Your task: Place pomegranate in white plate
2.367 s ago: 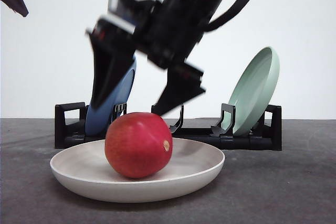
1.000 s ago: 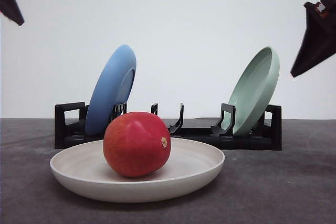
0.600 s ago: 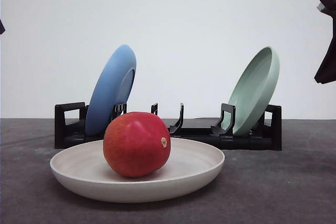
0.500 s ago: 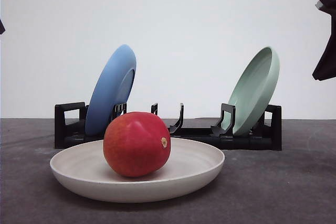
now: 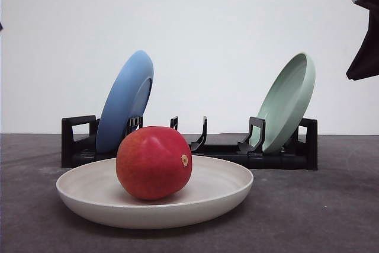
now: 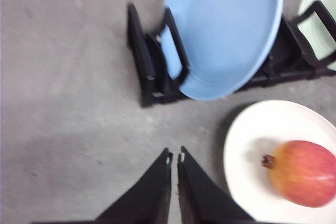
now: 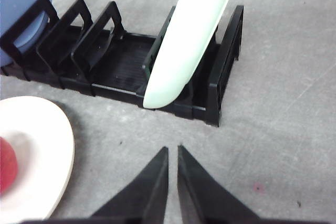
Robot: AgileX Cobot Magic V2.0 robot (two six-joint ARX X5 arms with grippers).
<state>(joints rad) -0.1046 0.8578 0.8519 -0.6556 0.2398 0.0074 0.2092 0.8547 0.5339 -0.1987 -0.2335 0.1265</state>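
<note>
While two plates stand racked, one pomegranate [image 5: 154, 162] fills one white plate [image 5: 228, 185].

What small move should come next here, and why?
Probably none beyond keeping both arms back. The pomegranate already sits in the white plate, with nothing touching it. The left gripper and right gripper are shut and empty, each over bare table off the plate's side. The task looks done.

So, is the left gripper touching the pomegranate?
Apart. The left wrist view shows bare table between the left gripper and the pomegranate, which lies in the white plate.
</note>
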